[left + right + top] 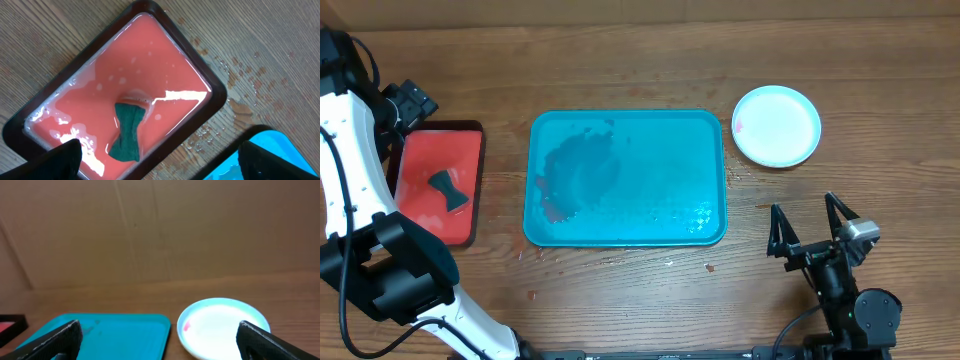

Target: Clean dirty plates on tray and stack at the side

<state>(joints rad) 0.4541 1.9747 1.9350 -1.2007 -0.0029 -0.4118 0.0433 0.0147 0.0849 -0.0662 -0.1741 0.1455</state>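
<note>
The teal tray lies mid-table with wet dark and reddish smears on its left half and no plate on it. One pale plate with a blue-green rim and a small red mark sits on the table to the tray's right. I see no other plate apart from it. My right gripper is open and empty, near the front edge below the plate. Its wrist view shows the plate and tray beyond the open fingers. My left gripper hangs open and empty above the red tray.
A red tray with a dark rim stands at the left, holding water and a dark green cloth; the cloth also shows in the left wrist view. Water drops lie on the wood between the red tray and the teal tray's corner.
</note>
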